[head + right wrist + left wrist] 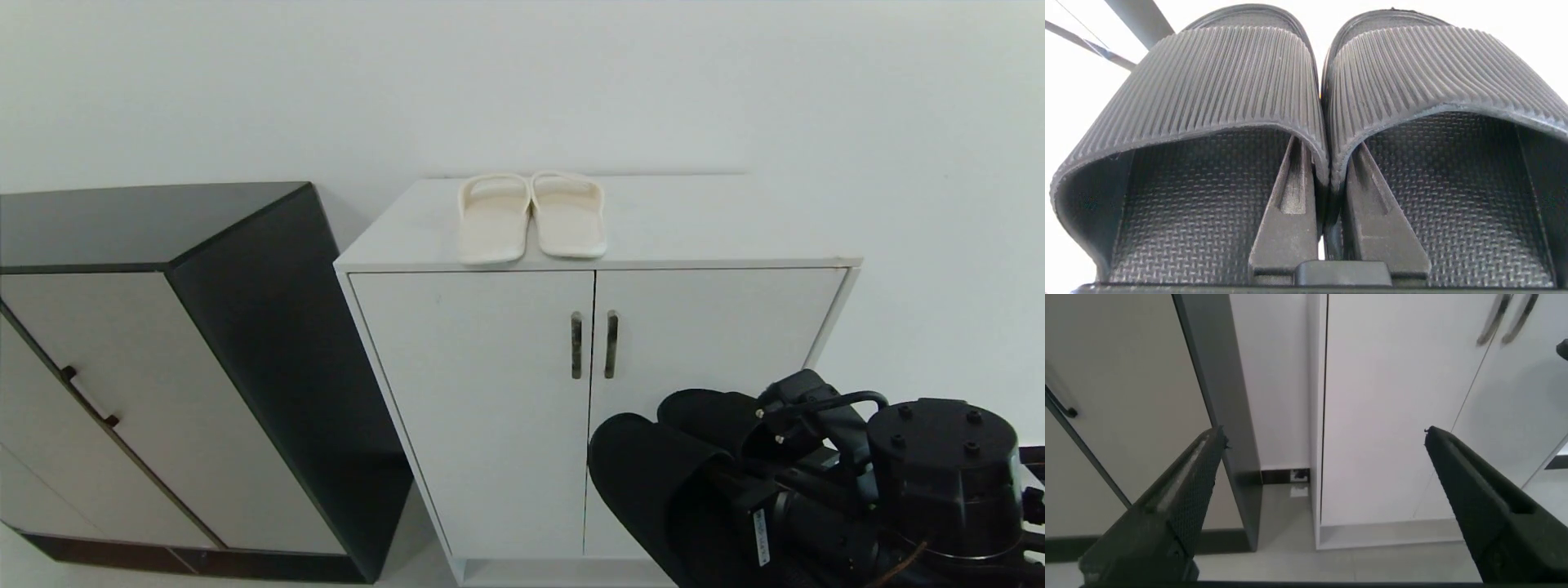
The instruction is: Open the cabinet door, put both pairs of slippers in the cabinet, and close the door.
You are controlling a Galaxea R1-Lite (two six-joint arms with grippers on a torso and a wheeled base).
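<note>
A white two-door cabinet (490, 408) stands against the wall with both doors closed, its two dark handles (593, 345) side by side at the middle. On its top lies a pair of cream slippers (531, 216). My right gripper (1327, 151) is shut on a pair of black slippers (1233, 106), pinching their inner side walls together. It holds this black pair (653, 465) low in front of the right door. My left gripper (1324, 433) is open and holds nothing, low before the cabinet's left edge (1319, 416).
A black cabinet with grey doors (204, 327) stands close on the left, angled, leaving a narrow gap (1282, 392) beside the white one. Bare floor (1290, 539) lies in front. A plain white wall is behind.
</note>
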